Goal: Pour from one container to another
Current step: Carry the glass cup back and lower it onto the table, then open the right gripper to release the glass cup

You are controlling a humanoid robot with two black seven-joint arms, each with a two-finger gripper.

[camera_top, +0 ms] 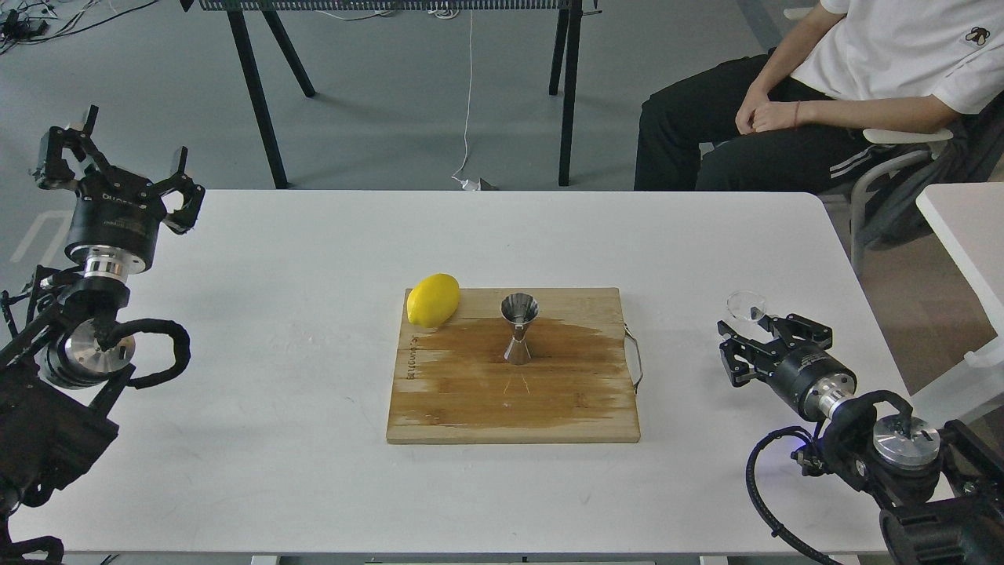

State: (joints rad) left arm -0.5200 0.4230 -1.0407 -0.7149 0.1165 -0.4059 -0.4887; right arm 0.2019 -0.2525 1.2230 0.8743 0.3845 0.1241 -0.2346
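Head view: a steel jigger (519, 329) stands upright on a wet cutting board (514, 392) near a lemon (433, 299). The right gripper (745, 336), fingers partly open, holds a small clear cup (745, 304); contents unclear. The left gripper (118, 165) is wide, holding nothing.

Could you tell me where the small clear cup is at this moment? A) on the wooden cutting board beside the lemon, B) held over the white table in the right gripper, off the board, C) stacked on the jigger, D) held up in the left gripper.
B: the clear cup is held over the white table in the right gripper, well to the right of the cutting board.
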